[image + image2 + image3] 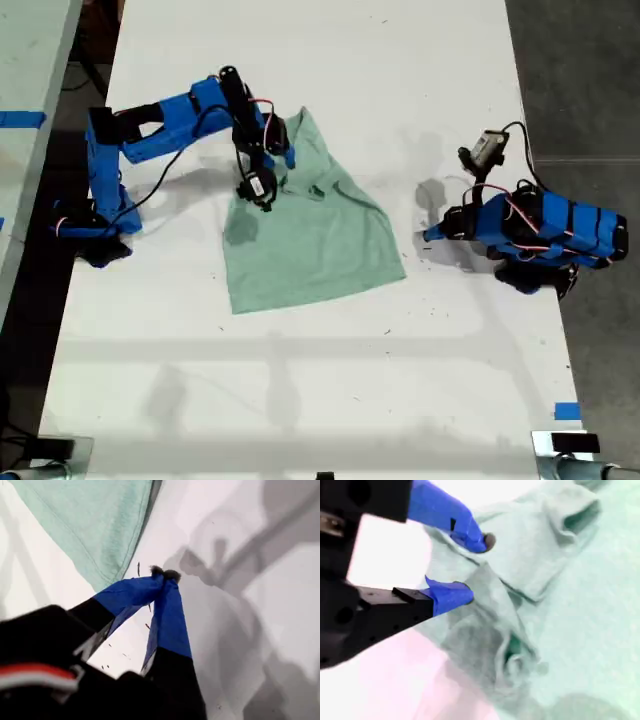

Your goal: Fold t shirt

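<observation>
The t shirt (310, 235) lies crumpled near the exterior view's centre on the white desk (330, 380). My second claw (470, 570) hovers parted over its bunched cloth, holding nothing. My first claw (164, 575) rests closed, empty, at the exterior view's right.

white table (330, 380) w/ t shirt (310, 250) lying on it.

You get the exterior view from overhead, looking straight down on the white table (320, 380). Both wrist views sit close, sharing the t shirt (305, 235) with it.
</observation>
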Controlling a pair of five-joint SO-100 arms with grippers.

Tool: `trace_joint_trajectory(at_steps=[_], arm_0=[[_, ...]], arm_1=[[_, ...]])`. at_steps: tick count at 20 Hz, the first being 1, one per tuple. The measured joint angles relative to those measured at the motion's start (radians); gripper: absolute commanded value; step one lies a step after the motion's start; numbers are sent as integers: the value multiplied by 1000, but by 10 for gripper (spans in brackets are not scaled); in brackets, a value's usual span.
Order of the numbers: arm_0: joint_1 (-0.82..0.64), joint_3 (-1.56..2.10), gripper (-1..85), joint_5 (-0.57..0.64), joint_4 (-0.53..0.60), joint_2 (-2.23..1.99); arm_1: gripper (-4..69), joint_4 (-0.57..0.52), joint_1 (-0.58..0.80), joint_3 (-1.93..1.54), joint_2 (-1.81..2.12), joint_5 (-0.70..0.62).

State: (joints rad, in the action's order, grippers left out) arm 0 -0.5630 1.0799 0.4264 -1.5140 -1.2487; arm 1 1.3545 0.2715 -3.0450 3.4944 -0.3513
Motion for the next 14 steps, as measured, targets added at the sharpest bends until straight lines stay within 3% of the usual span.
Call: trace_joint_trajectory(at_steps=[2,5,7,10,12,14], arm_0=[[32,-26,261,0,-28,115],[18,-23,249,-8,-67,55],[0,37,171,-8,-77,-143],[-43,210,12,-100,-63,-592],[21,445,-2,-190,28,-920],[189,825,-3,-307,249,-1272]], arm_1=[[-19,0,0,0,0,0],[-19,0,0,0,0,0],[-19,0,0,0,0,0],[-19,0,0,0,0,0],[-19,0,0,0,0,0],[-19,0,0,0,0,0]])
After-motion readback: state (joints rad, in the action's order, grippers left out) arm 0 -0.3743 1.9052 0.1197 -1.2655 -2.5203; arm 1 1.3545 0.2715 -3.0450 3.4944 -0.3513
